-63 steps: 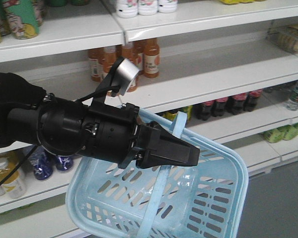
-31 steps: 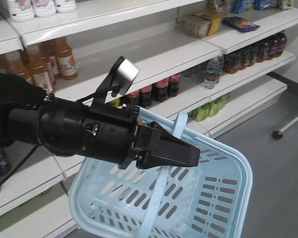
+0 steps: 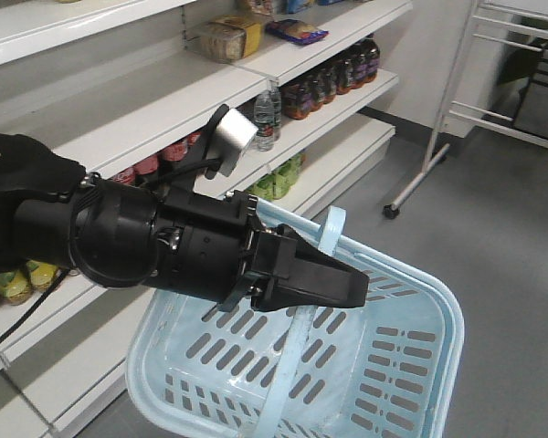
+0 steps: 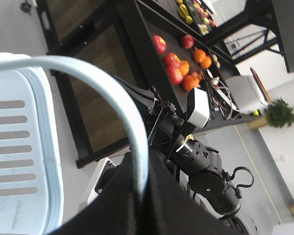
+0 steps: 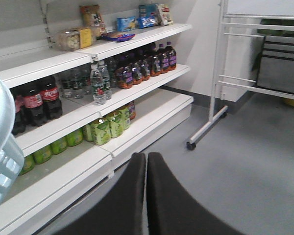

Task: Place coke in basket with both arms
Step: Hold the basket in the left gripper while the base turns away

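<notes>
View swung along shelves [image 3: 146,109]: coke [image 5: 50,95] row slid leftward, now 9 o'clock in right-wrist view, unpicked. Left claw [image 3: 352,287] still pinching basket [image 3: 411,287] handle; right claw [image 5: 146,159] pressed together, empty.

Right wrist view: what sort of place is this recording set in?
Most likely a supermarket, or a mock-up of one: long white shelves stocked with rows of bottled drinks, snack packets on top, and a light blue shopping basket.
</notes>
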Robot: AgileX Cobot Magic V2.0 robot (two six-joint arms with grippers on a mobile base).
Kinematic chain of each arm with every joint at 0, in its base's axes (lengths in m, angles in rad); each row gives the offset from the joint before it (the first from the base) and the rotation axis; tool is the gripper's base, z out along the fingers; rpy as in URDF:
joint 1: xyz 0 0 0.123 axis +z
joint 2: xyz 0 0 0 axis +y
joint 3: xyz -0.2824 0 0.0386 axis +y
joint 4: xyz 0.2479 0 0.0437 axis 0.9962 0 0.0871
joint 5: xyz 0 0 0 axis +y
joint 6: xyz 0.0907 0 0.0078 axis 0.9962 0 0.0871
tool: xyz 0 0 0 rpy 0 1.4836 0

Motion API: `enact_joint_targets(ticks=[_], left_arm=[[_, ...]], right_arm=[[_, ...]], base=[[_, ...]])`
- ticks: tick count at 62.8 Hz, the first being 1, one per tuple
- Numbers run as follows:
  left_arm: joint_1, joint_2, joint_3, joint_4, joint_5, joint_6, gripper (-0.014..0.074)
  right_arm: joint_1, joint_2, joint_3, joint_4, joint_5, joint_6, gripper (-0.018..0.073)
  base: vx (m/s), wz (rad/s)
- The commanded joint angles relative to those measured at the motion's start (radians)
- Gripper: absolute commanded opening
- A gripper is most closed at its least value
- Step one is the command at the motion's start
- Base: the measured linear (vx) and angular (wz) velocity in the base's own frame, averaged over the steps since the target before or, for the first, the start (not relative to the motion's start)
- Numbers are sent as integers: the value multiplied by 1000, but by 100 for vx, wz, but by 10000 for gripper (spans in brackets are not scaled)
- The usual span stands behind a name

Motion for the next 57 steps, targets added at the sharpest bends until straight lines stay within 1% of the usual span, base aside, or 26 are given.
enact_joint_targets(ticks=[1, 57], left_arm=[[-2, -44, -22, -82, 15, 8, -8], [-2, -44, -22, -82, 15, 8, -8]], right_arm=[[-4, -18, 9, -10, -74, -5, -5], [-4, -18, 9, -10, -74, -5, -5]], base=[[-4, -46], [-1, -39]])
